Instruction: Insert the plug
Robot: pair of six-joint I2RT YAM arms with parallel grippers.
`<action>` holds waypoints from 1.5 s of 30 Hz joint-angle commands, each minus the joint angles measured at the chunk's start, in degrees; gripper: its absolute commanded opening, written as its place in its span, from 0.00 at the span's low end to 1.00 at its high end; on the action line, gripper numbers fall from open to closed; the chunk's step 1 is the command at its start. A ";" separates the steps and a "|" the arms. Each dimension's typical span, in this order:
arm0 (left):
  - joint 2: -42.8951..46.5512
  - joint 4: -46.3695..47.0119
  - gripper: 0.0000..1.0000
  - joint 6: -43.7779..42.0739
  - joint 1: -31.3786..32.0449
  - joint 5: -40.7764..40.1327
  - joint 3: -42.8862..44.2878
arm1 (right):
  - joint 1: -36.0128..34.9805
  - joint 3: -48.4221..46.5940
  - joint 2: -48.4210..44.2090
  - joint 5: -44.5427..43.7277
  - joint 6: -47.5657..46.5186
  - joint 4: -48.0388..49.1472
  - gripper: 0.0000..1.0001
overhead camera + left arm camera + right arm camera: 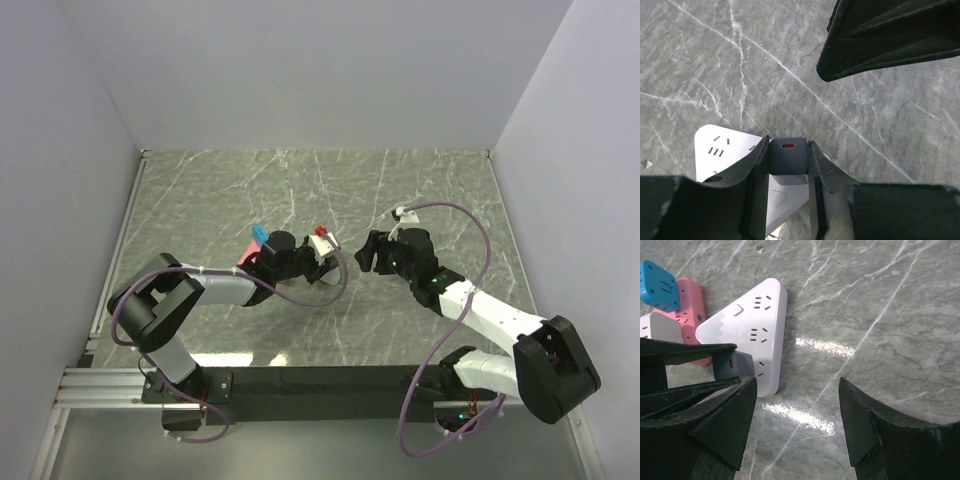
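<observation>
The left gripper [788, 144] is pressed together on the plug [787, 156], a small dark grey block with an orange slot in the face that looks up at the wrist camera. One finger lies flat against each of its sides, so the plug sits right between the fingertips. Under it lies the white triangular power strip [720, 150], flat on the marble-patterned table [850, 115]. The plug stands over the strip's edge near one corner, next to the rows of socket slots. Whether its prongs are in a socket cannot be told, as the plug's body and the fingers hide its underside. From the right wrist the same plug [735, 365] shows at the near corner of the power strip [755, 330], with the left arm's dark fingers closed around it from the left. The right gripper [797, 385] is spread wide and holds nothing. Bare table shows between its fingers, and it hangs just beside the strip, close to the left gripper but apart from it. Behind the strip, at the upper left of that view, lie a pink strip [687, 315], a blue adapter [660, 285] on top of it and a white block [657, 327]. Seen from above, the two grippers face each other near the middle of the table — the left gripper [325, 250] over the strip, the right gripper [362, 252] just to its right.
</observation>
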State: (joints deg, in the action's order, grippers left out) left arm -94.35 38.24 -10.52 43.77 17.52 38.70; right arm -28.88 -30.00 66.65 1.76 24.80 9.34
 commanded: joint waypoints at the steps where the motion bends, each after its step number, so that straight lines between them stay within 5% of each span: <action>1: 0.21 1.58 0.01 -1.78 -0.44 2.61 2.17 | -0.03 -2.70 -0.12 -0.09 -1.07 0.85 0.73; 45: 1.27 -2.38 0.01 -4.68 -2.81 6.21 1.47 | -0.03 -4.28 2.87 1.14 -1.42 -0.20 0.72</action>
State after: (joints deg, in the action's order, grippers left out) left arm -95.44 37.39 -14.09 41.36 22.63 39.77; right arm -28.88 -31.94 69.34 2.66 24.29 7.90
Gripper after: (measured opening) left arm 0.331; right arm 0.718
